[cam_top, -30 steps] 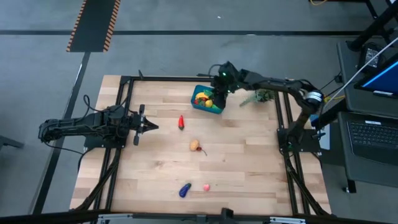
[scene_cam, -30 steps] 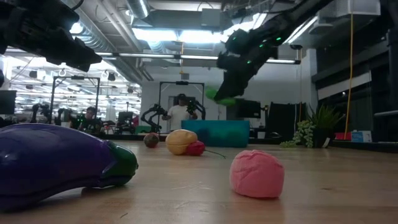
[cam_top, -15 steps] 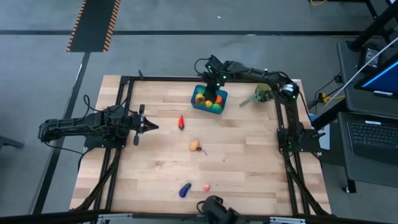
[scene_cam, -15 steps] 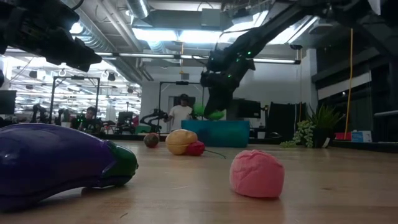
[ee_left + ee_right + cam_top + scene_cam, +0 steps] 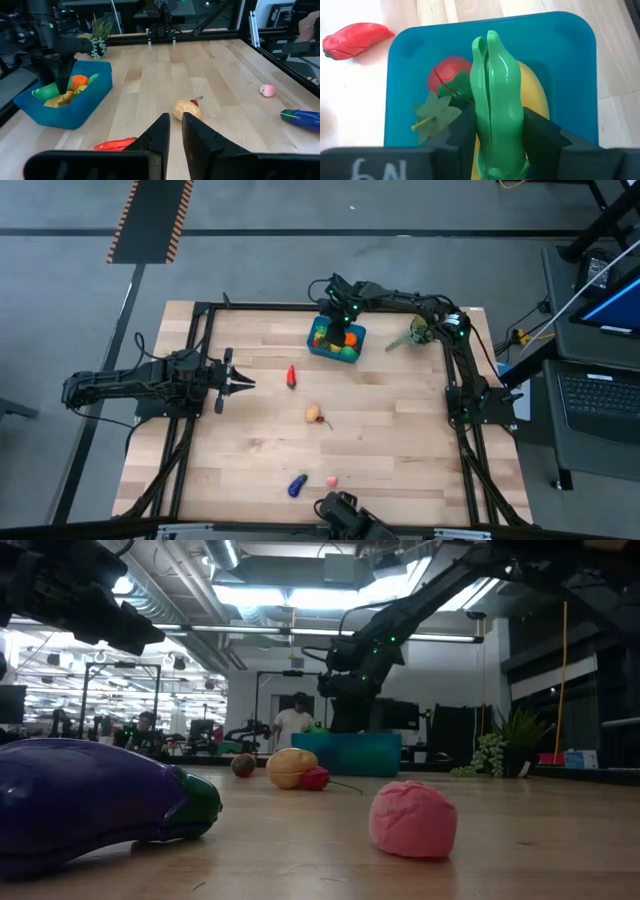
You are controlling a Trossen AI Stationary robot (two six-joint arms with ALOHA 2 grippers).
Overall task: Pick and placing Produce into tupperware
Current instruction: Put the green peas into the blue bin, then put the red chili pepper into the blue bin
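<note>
While the wooden table (image 5: 400, 440) carries everything, the work sits at its far edge, where the teal tupperware (image 5: 337, 340) lies a little right of the middle. It already holds a red piece (image 5: 451, 75), a yellow piece (image 5: 532, 97) and an orange one (image 5: 79, 80) — so it reads as the collecting point. The right arm reaches in from the far right corner, folded low across the far edge, and its right gripper (image 5: 492, 130) points down into the tub, fingers clamped on a green pod (image 5: 496, 105) that hangs just over the pieces inside; a drop looks close. Opposite, the left arm lies stretched level from the left edge, its left gripper (image 5: 238, 383) aimed at the red pepper (image 5: 291, 376), fingers nearly together and holding nothing — waiting its turn, I judge.
</note>
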